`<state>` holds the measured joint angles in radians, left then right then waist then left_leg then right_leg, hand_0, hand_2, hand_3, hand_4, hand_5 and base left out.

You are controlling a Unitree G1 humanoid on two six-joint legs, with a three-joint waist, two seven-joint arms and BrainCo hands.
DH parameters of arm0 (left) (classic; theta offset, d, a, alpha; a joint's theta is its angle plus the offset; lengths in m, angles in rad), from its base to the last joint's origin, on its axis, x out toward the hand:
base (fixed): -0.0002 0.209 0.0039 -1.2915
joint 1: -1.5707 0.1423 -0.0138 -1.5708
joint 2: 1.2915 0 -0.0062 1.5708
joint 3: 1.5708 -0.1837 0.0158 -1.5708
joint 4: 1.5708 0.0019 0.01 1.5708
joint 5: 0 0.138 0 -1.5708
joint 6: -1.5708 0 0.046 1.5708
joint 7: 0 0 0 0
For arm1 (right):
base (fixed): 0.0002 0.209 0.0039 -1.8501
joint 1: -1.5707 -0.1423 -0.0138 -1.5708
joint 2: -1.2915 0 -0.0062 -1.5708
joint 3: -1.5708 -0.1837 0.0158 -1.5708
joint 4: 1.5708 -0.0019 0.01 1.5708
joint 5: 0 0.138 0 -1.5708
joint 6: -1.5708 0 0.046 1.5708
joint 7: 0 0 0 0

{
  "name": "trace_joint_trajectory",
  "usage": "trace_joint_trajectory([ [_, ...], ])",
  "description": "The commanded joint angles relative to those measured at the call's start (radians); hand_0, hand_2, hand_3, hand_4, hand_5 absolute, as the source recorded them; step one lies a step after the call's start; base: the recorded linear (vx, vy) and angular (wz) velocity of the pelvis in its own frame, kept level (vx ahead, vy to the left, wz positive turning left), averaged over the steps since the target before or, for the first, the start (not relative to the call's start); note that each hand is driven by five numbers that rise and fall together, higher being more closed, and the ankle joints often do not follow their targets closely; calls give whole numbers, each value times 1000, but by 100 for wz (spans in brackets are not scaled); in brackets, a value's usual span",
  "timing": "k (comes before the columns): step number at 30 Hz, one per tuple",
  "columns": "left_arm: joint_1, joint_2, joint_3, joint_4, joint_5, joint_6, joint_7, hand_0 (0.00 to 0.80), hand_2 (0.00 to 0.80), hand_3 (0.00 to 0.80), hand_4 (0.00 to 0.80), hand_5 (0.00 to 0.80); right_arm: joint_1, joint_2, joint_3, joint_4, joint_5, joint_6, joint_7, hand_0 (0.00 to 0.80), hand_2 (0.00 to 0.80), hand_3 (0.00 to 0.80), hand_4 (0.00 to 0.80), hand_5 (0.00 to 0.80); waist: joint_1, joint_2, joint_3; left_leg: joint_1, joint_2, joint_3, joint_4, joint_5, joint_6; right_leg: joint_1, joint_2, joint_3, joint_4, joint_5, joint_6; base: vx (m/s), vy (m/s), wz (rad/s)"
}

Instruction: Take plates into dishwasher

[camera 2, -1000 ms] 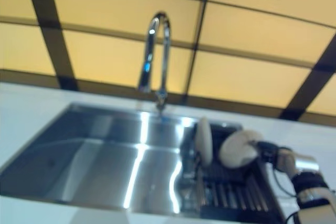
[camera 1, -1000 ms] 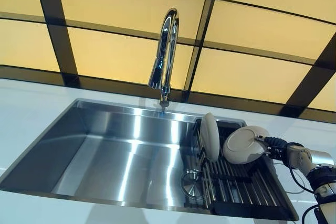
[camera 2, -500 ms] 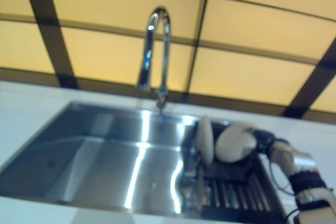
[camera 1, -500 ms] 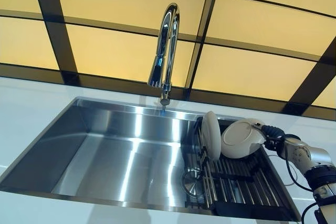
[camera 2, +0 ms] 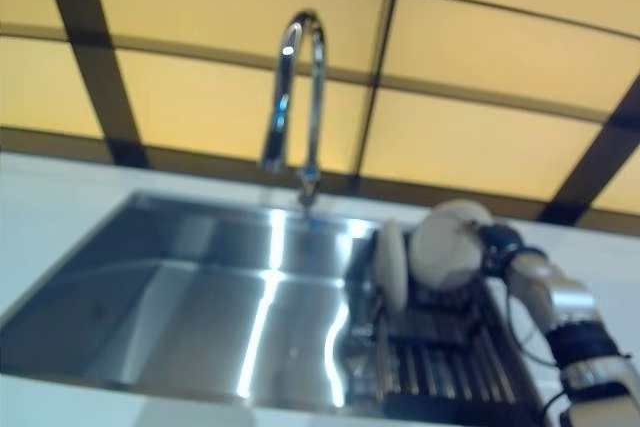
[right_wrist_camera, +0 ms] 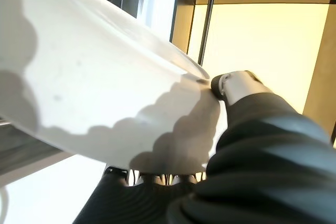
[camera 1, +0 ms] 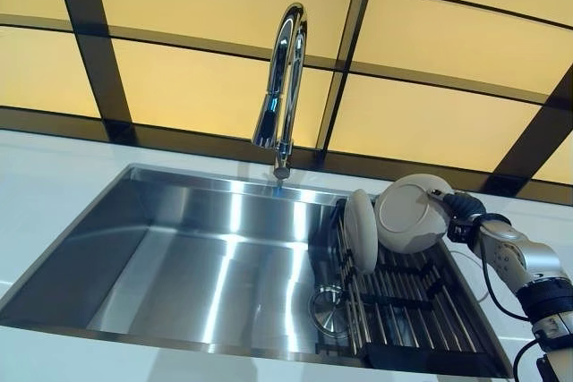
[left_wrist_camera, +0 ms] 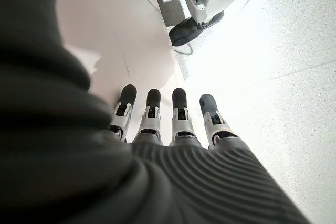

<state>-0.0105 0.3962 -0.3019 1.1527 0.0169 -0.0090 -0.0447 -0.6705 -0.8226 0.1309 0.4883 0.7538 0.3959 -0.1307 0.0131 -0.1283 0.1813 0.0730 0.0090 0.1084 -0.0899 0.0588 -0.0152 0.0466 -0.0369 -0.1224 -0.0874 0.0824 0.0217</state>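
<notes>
Sink [camera 1: 179, 248] rack [camera 1: 421, 310]: right hand [camera 1: 458, 214] pinching plate [camera 1: 412, 214], lifted clear since a second ago. Second plate [camera 1: 360, 232] remains. Left hand [left_wrist_camera: 168, 119] open, idle.

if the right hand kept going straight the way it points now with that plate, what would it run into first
Probably the second plate standing on edge in the dish rack. The right hand points toward the sink, and its held plate is already close beside that one. Depth is unclear, so it might pass just above it.
</notes>
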Motion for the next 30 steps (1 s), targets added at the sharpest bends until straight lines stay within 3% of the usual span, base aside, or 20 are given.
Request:
trace_joint_trajectory([
  [1,-51,9,-44,22,-28,-16,14,0,0,0,0,0,-65,-95,2,-61,-66,-86,-34,800,800,800,800,800,17,2,-22,11,-20,-1,11,-91,33,1,-23,-24,56,-32,91,0,0,0],
  [8,-45,19,-43,21,-34,-20,19,0,0,0,0,0,-65,-167,-12,-49,-123,-66,-71,800,800,800,800,800,14,-4,-18,11,-19,-5,9,-91,34,-1,-21,-23,61,-31,93,0,0,0],
  [18,-35,44,-41,13,-46,-21,15,0,0,0,0,0,-74,-336,-57,89,-124,-62,-102,800,800,800,800,800,1,-13,-24,9,-16,-2,8,-92,34,-8,-17,-9,62,-27,97,0,0,0],
  [30,-25,62,-54,1,-64,-21,8,0,0,0,0,0,-7,-463,-208,209,-3,-127,-167,800,800,800,800,800,-37,-18,-34,15,-16,17,10,-100,43,-31,-14,33,78,-13,112,2,42,-6],
])
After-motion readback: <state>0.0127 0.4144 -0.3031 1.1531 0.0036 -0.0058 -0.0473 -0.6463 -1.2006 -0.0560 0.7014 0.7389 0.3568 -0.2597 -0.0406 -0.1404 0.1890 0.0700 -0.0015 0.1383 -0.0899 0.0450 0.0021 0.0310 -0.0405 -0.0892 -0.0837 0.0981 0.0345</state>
